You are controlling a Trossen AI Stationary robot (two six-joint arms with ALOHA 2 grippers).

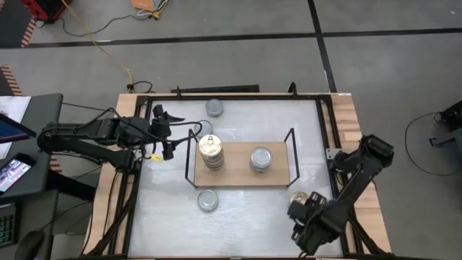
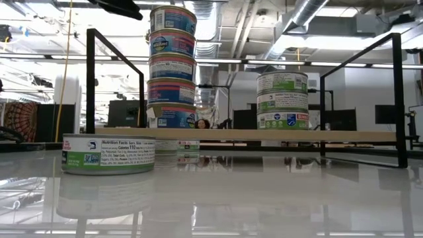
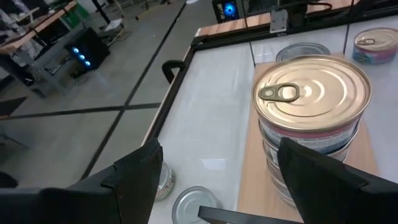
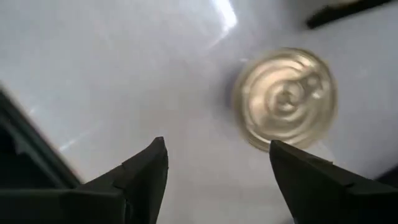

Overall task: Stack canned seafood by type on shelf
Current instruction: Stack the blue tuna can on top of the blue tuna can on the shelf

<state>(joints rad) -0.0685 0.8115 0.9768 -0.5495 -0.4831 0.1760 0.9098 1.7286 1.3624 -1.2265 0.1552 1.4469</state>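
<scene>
In the high view the shelf point(image 1: 242, 175) lies in the middle of the white bench point(image 1: 238, 217). On its left part stands a gold stack point(image 1: 211, 152), and on its right part a silver stack point(image 1: 260, 159). One silver tin point(image 1: 214, 108) lies above the shelf near the upper edge of the bench, and a second tin point(image 1: 208, 200) lies just below the shelf. A gold tin point(image 1: 297, 198) lies at lower right, close to the right claw point(image 1: 298, 212). The left claw point(image 1: 165, 131) is at the left of the shelf, spread and empty, near the gold stack.

In the low view the gold-lid stack point(image 2: 172, 66) is five tins tall at upper centre and the other stack point(image 2: 282, 100) is three tins tall to its right. A loose tin point(image 2: 108, 154) is on the bench at left.

In the left wrist view the dark fingers point(image 3: 134, 177) stand apart with nothing between them. The top tin point(image 3: 311, 102) of the stack fills the right side.

In the right wrist view the fingers point(image 4: 146, 168) are spread wide over the bench and hold nothing. The gold lid point(image 4: 286, 98) is at upper right.
</scene>
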